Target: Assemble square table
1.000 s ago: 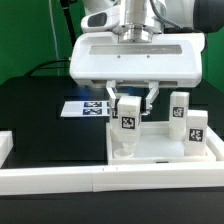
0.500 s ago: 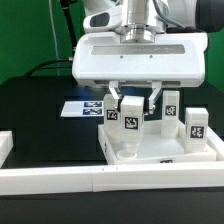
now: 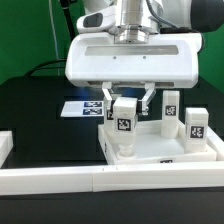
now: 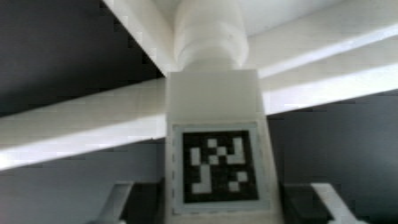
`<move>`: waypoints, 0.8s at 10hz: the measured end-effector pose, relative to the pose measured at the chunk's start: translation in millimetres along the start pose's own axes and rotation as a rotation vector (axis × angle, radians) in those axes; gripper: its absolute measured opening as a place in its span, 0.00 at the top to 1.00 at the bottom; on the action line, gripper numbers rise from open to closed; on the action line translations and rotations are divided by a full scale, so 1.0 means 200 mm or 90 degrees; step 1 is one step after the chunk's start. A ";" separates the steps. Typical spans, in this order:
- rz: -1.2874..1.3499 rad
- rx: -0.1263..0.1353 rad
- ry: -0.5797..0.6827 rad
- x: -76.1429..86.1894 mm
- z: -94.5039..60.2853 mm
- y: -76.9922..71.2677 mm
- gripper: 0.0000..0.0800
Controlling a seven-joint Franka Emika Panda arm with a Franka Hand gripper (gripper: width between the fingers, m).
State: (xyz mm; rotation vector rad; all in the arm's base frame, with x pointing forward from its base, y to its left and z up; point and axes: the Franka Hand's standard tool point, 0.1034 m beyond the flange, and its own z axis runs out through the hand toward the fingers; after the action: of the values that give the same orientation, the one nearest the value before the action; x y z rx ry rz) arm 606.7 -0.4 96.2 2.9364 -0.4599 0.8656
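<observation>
1. Gripper (image 3: 126,102), pointing down at a tilt from the robot's wide white hand, is closed on a short white table leg (image 3: 124,122); its two fingers clamp the upper part of the leg from either side.
2. In the wrist view the same leg (image 4: 217,150) fills the middle of the picture, with its black-and-white tag facing the camera and the finger pads (image 4: 125,205) just visible at each side.
3. Holding the leg upright and by its top leaves the lower end free, which suits lowering or twisting it into a corner socket; that reading is a judgement.
4. Directly beneath the gripper, the leg's lower end sits at the tabletop panel's near corner on the exterior view's left. Whether it is fully seated cannot be told.
5. White square tabletop panel (image 3: 165,150) lies flat, reaching from under the gripper toward the exterior view's right.
6. Three more legs stand upright on the panel: one just behind the held leg, one at the far side (image 3: 171,112), one at the right edge (image 3: 196,130).
7. White border bars (image 3: 60,180) run along the near side of the workspace, just in front of the panel.
8. Marker board (image 3: 84,107) lies flat on the black table (image 3: 40,120), beyond the gripper toward the left.
</observation>
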 end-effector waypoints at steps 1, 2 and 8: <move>-0.001 -0.001 0.003 0.00 0.00 0.00 0.64; -0.001 -0.002 0.001 -0.01 0.00 0.00 0.64; -0.007 -0.022 0.028 -0.02 0.06 0.01 0.64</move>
State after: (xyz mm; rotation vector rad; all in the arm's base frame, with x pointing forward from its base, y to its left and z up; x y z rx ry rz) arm 609.0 -2.2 83.6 2.8794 -0.4515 0.9084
